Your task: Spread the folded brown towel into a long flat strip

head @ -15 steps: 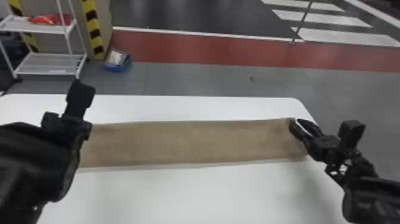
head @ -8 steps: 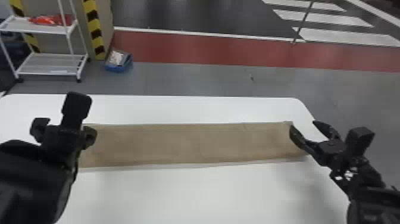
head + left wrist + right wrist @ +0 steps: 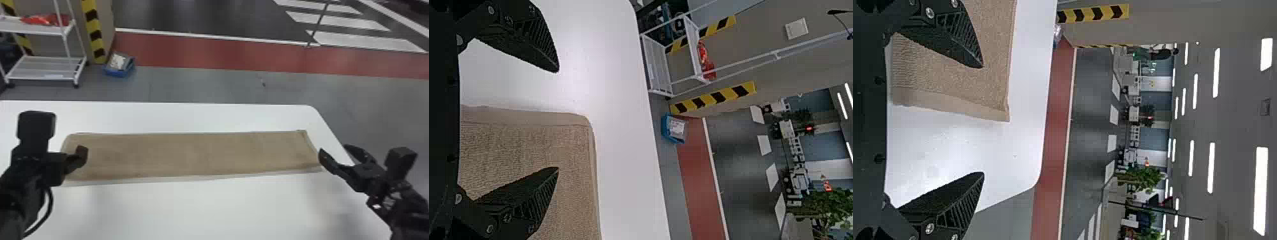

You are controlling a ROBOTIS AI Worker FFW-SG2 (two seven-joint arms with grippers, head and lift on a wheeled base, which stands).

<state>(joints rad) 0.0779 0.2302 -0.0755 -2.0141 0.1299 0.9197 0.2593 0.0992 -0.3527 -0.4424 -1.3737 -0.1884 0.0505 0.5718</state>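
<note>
Evidently, the brown towel (image 3: pixel 191 154) lies flat across the desk (image 3: pixel 207 210) from nine to three o'clock; left claw (image 3: pixel 558 120) and right claw (image 3: pixel 983 120) gape empty by its ends, probably to take hold of it.

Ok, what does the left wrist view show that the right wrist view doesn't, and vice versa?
Left wrist view: the open left hand, the towel's left end, and a white rack holding something red.

Right wrist view: the open right hand, the towel's right end, and the table's far right corner.

Both: part of the brown towel, the white table, the red floor band and yellow-and-black striping.
</note>
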